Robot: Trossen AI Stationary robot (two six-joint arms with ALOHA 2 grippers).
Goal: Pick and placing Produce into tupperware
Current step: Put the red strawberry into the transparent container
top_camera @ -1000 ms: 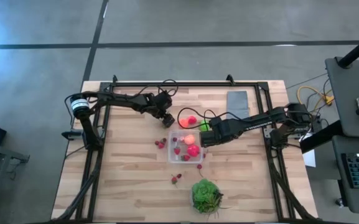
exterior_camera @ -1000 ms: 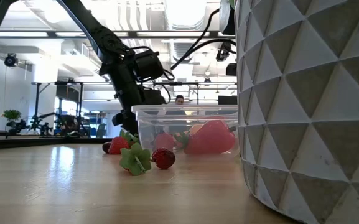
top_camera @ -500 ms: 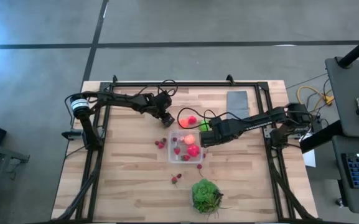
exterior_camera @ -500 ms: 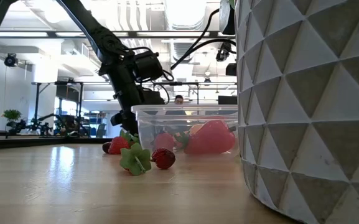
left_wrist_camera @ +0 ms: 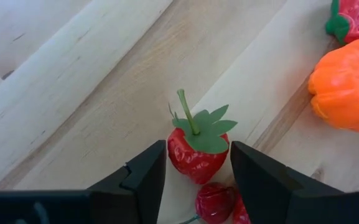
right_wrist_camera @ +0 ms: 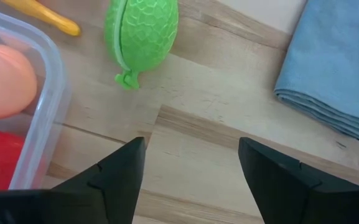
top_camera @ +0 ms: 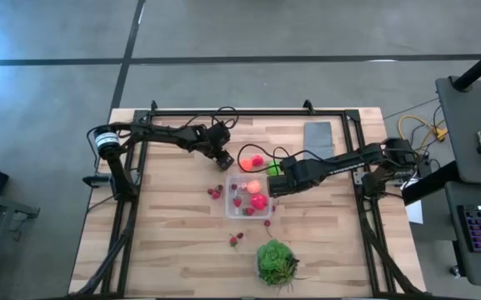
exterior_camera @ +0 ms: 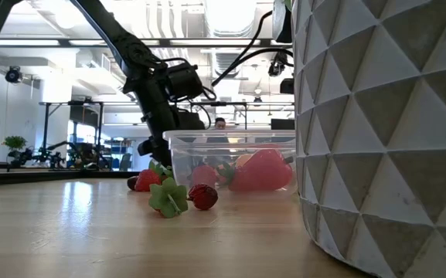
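The clear tupperware (top_camera: 248, 198) sits mid-table and holds an orange piece (top_camera: 254, 185) and red pieces (top_camera: 258, 201). A strawberry with a green leaf top (left_wrist_camera: 198, 149) and small red berries (top_camera: 215, 192) lie on the wood left of it. A pink-red piece (top_camera: 253, 158) and a lime-green piece (right_wrist_camera: 142, 31) lie beyond it. My left gripper (top_camera: 222, 160) hovers open beyond the strawberry. In the left wrist view its fingers (left_wrist_camera: 147, 171) frame the fruit from farther back. My right gripper (top_camera: 274, 185) is open at the container's far right corner (right_wrist_camera: 45, 93), over bare wood.
A green plant (top_camera: 276, 260) in a white faceted pot (exterior_camera: 385, 131) stands near the table's near edge. More berries (top_camera: 236, 240) lie left of it. A folded blue-grey cloth (right_wrist_camera: 335, 68) lies toward the far right. A thin yellow-orange piece (right_wrist_camera: 42, 12) lies by the green one.
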